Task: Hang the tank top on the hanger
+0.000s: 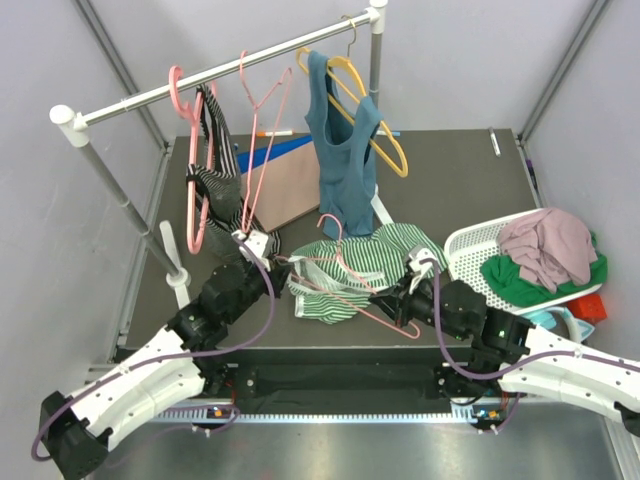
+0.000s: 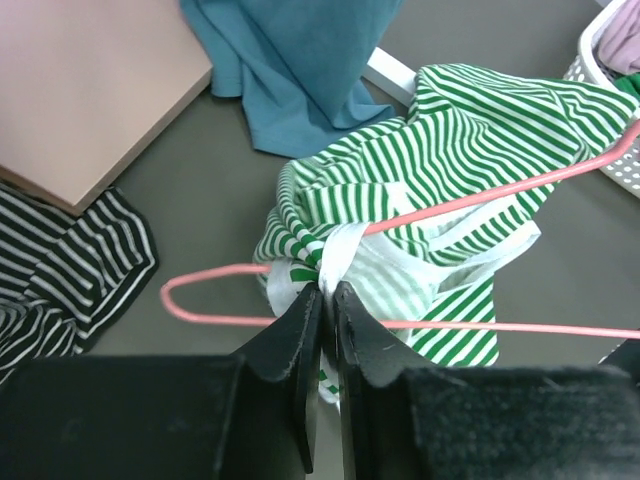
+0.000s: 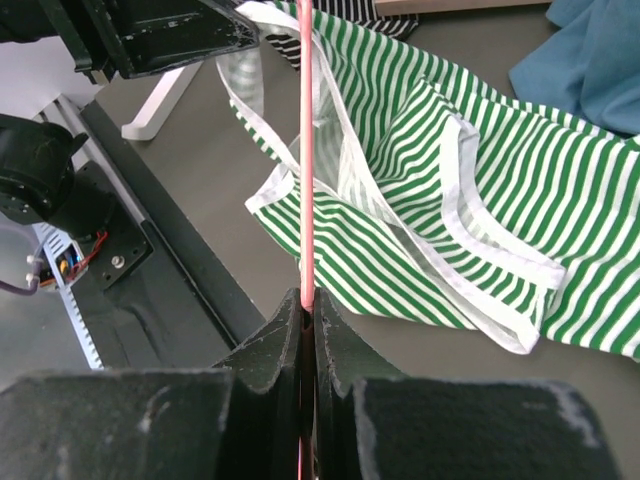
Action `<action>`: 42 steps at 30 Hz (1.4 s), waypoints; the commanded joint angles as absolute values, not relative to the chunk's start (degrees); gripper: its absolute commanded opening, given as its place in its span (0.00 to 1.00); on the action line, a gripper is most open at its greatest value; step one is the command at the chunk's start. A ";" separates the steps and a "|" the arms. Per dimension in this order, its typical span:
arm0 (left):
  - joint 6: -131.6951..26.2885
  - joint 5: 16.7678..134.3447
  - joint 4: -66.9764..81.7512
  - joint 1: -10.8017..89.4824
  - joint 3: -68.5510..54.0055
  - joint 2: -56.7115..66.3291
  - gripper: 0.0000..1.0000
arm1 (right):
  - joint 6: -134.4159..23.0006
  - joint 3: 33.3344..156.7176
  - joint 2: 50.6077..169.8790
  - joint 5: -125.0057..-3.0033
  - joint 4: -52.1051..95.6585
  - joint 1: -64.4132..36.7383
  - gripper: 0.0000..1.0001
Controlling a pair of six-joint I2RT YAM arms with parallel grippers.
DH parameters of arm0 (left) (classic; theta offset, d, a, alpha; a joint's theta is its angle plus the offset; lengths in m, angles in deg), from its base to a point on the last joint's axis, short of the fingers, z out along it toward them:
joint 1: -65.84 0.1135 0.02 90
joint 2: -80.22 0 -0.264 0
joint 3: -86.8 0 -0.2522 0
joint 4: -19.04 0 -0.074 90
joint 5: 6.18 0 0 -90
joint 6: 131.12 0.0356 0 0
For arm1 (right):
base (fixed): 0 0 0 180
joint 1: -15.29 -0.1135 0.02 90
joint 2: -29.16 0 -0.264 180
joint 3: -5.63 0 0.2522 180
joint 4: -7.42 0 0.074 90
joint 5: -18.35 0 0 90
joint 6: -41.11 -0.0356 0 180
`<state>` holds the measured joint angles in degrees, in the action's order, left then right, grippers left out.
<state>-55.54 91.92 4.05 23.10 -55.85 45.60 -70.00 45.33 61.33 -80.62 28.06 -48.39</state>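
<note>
The green-and-white striped tank top [image 1: 352, 262] lies bunched on the dark table between my two arms. The thin pink hanger [image 1: 383, 316] is threaded partly through it, with one rounded end sticking out on the left [image 2: 175, 296]. My left gripper [image 2: 328, 290] pinches the tank top's white trim [image 2: 340, 250] just above the hanger's wire; its jaws stand almost together. My right gripper [image 3: 309, 305] is shut on the hanger's wire [image 3: 307, 150], which runs straight away from the fingers over the tank top [image 3: 450, 200]. In the top view, the left gripper [image 1: 276, 262] is at the garment's left edge and the right gripper [image 1: 397, 298] at its near right.
A clothes rail [image 1: 220, 75] crosses the back, carrying a teal tank top [image 1: 345, 150] on a yellow hanger [image 1: 385, 140], pink hangers [image 1: 195, 190] and a black-and-white striped garment [image 1: 222, 175]. A pink board [image 1: 285, 185] lies behind. A white basket [image 1: 475, 248] of clothes sits at the right.
</note>
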 commanded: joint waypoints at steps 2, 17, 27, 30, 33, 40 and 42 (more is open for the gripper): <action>-55.71 88.04 11.96 23.21 -52.99 42.60 0.17 | -71.74 44.09 61.60 -78.94 18.64 -48.34 0.00; -53.43 84.45 12.74 23.21 -52.72 47.17 0.93 | -72.45 41.46 61.33 -78.24 14.25 -48.34 0.00; -54.83 76.17 21.89 23.12 -52.46 40.32 0.93 | -74.12 38.20 63.09 -75.34 5.89 -48.34 0.00; -55.27 76.00 24.00 23.12 -52.55 38.73 0.93 | -74.47 38.03 64.05 -74.90 5.19 -48.26 0.00; -55.89 74.77 26.20 23.12 -52.81 38.20 0.93 | -74.56 37.85 64.93 -74.72 4.66 -48.34 0.00; -57.38 73.10 30.06 23.12 -53.51 36.89 0.93 | -74.56 37.76 66.69 -74.20 2.99 -48.34 0.00; -58.00 73.18 31.03 23.12 -53.60 36.01 0.93 | -74.73 37.76 67.22 -73.84 2.20 -48.34 0.00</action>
